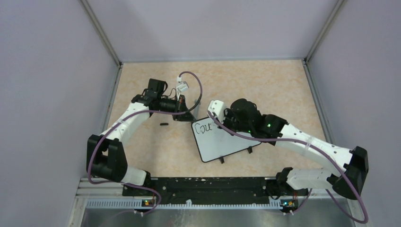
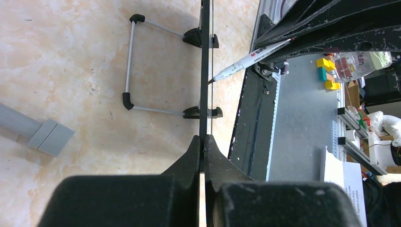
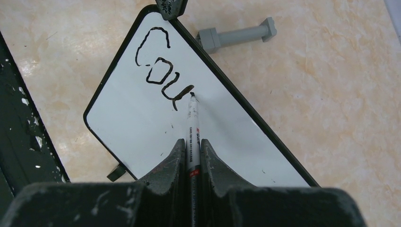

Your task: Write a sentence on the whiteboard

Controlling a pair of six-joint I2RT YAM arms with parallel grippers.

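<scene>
The flat white, black-rimmed whiteboard point(image 1: 222, 142) sits askew near the middle of the beige marbled tabletop point(image 1: 265, 85). Thin, stiff and probably light, it would likely skid under pen pressure, and its rim is the sensible hold, where the left gripper point(image 2: 204, 142) is pinched shut. The right gripper point(image 3: 191, 149) clamps a white marker pen point(image 3: 192, 118), tip on the board by the black handwritten sentence point(image 3: 161, 71), which reads only "Cou"; the barrel's print includes "M&G".

The far half of the table point(image 1: 255, 80) lies open up to the walls point(image 1: 47, 71) closing three sides. The whiteboard point(image 1: 215, 146) fills the middle, the left gripper point(image 2: 204, 142) clamped on its edge and the right gripper point(image 3: 191, 147) over its face, pressing a marker point(image 3: 193, 120) to it. A small black piece point(image 1: 164, 124) lies on the bare stretch left of the board, a grey peg point(image 3: 235, 36) just beside its far edge.
</scene>
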